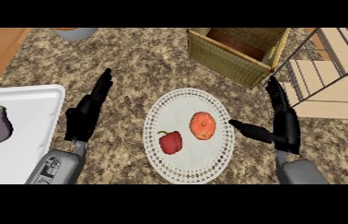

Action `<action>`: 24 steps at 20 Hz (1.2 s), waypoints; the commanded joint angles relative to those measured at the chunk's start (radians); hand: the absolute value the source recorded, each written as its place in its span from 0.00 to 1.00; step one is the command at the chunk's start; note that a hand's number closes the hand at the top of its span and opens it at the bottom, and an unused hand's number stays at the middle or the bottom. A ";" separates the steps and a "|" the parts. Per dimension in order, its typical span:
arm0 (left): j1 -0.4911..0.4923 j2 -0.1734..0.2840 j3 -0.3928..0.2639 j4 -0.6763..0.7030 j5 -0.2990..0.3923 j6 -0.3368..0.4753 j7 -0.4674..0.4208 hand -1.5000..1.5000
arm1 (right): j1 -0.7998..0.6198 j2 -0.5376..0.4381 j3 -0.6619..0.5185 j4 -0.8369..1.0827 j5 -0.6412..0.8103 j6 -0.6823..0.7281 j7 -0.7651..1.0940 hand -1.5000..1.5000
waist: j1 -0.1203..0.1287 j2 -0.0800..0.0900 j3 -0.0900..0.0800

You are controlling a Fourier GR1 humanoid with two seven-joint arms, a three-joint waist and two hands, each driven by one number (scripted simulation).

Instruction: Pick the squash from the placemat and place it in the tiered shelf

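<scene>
Far left, near edge: white tray [31,126], smooth, rounded corners, flat on the speckled stone counter [136,57]. A dark purple item [4,125] sits at its left rim, mostly cut off by the frame; probably an eggplant, cannot confirm.

Far left corner: base of a grey round vessel [75,33], only partly in view.

Left hand [87,112]: black, fingers straight and together, pointing away, over the counter between tray and placemat. Holds nothing.

Centre: white round placemat [187,103] with a perforated, lace-like border. On it, a glossy red bell pepper [171,142] at near left and the squash [202,125], orange, rounded, slightly mottled, just right of the pepper. Both lie apart from each other.

Far centre-right: woven wicker basket [228,57], square, olive-tan, open top, dark wood-toned inside.

Right hand [285,121]: fingers straight, pointing away; thumb stretched left over the placemat's right edge toward the squash, tip near it but not touching. Squash lies left of this hand.

Far right: tiered shelf [319,75], thin dark metal frame with pale wooden boards.
</scene>
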 commanded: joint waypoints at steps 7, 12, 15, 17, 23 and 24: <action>0.029 -0.030 -0.014 -0.027 -0.041 0.008 0.002 0.50 | -0.046 -0.196 0.193 -0.274 0.227 0.046 0.552 0.00 | -0.008 0.000 0.003; 0.014 -0.046 -0.009 0.003 -0.038 0.005 -0.011 0.50 | -0.165 -0.335 0.271 -0.350 0.271 0.251 0.823 0.00 | -0.005 -0.001 0.001; 0.018 -0.031 0.000 -0.005 -0.038 -0.004 0.008 0.50 | -0.196 -0.342 0.365 -0.424 0.364 0.295 0.994 0.00 | -0.005 -0.002 0.001; -0.007 -0.017 0.025 0.020 -0.020 -0.033 0.008 0.50 | -0.259 -0.360 0.367 -0.435 0.368 0.370 1.097 0.00 | -0.004 0.001 0.002; 0.038 -0.054 0.018 -0.027 -0.060 -0.014 -0.002 0.50 | -0.266 -0.214 0.435 -0.543 0.489 0.411 1.333 0.00 | -0.003 0.002 0.005; 0.080 -0.026 0.021 -0.091 -0.069 -0.033 0.024 0.50 | -0.271 -0.251 0.347 -0.549 0.438 0.490 1.308 0.00 | -0.001 0.002 0.005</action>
